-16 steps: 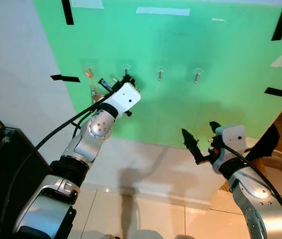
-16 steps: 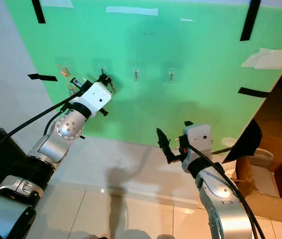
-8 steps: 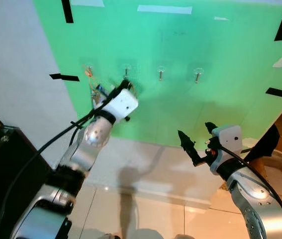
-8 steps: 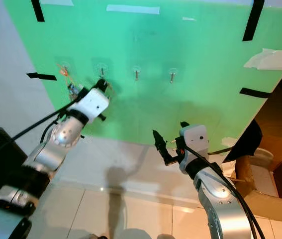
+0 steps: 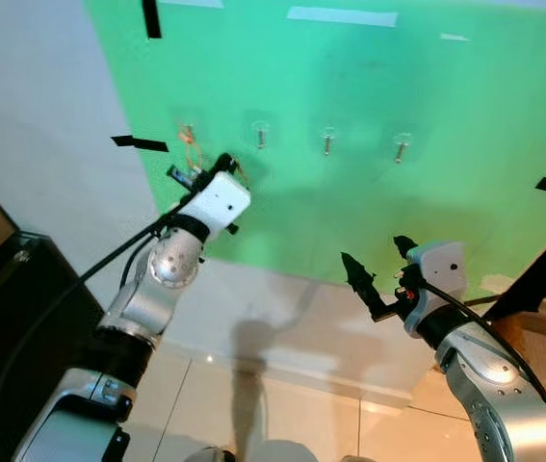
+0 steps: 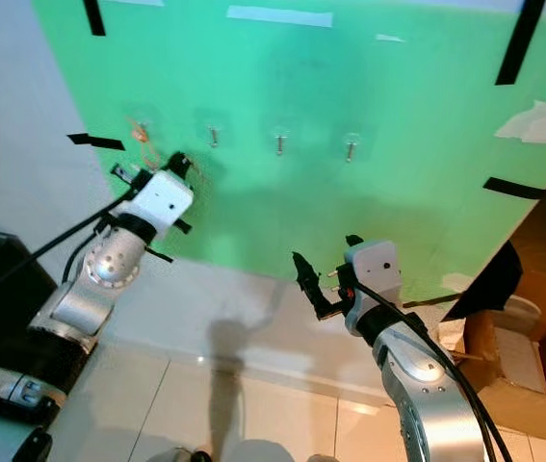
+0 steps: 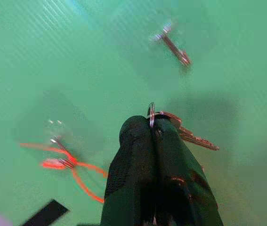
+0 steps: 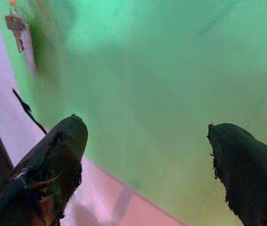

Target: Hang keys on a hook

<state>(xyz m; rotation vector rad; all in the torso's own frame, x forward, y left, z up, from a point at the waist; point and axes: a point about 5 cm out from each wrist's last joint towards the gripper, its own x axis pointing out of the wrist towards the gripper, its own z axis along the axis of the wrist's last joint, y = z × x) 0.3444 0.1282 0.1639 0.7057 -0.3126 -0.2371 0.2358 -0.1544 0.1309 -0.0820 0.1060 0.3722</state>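
You have the keys (image 7: pixel 182 132) on a silver ring, pinched at the tips of the closed left gripper (image 7: pixel 152 129), bronze blades fanning sideways, held just off the green board, below and short of the nearest bare metal hook (image 7: pixel 173 45).

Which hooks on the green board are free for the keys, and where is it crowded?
The first hook already carries an orange cord, and the left gripper, shut on the keys, sits just below it. The second hook, third hook and fourth hook hang bare, with plain green board around them. The right gripper waits open, lower down.
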